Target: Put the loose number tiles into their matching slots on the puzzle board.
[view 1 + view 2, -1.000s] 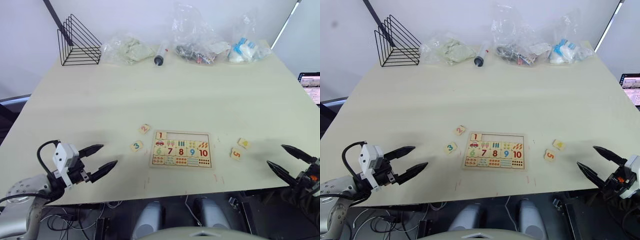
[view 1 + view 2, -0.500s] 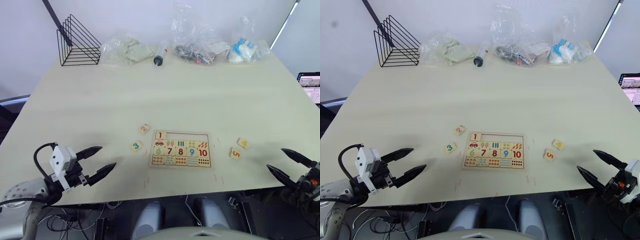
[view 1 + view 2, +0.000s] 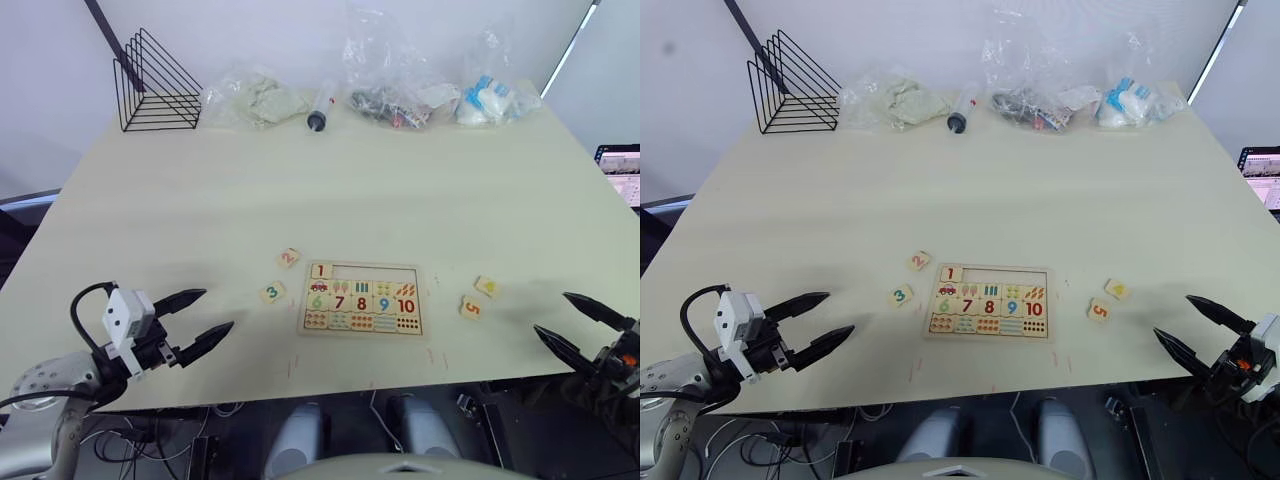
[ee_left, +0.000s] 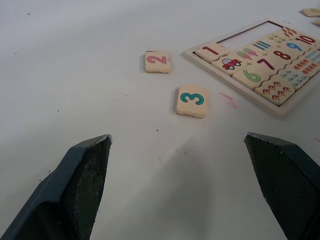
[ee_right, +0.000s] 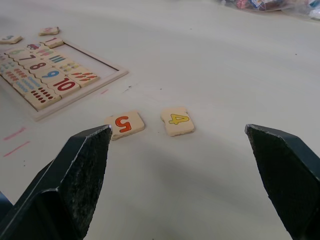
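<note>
While both tools, left tool (image 3: pixel 205 312) & right tool (image 3: pixel 572 321), gape empty, tile 3 (image 4: pixel 192 100) lies flat on desk (image 3: pixel 400 180): light, stiff, thin; pinch opp. edges.

A lab or test room. A bare pale table (image 3: pixel 420 190) stands against plain white walls, with a black wire rack (image 3: pixel 155 85), a syringe (image 3: pixel 322 105) and bagged supplies (image 3: pixel 395 95) lined along its far edge.

On my board (image 3: pixel 362 298): tile 1 (image 3: pixel 321 271) in the far row, then 6, 7, 8, 9, 10. Loose tiles: 2 (image 3: pixel 289 257) and 3 (image 3: pixel 272 292) left, 4 (image 3: pixel 488 286) and 5 (image 3: pixel 472 307) right.
</note>
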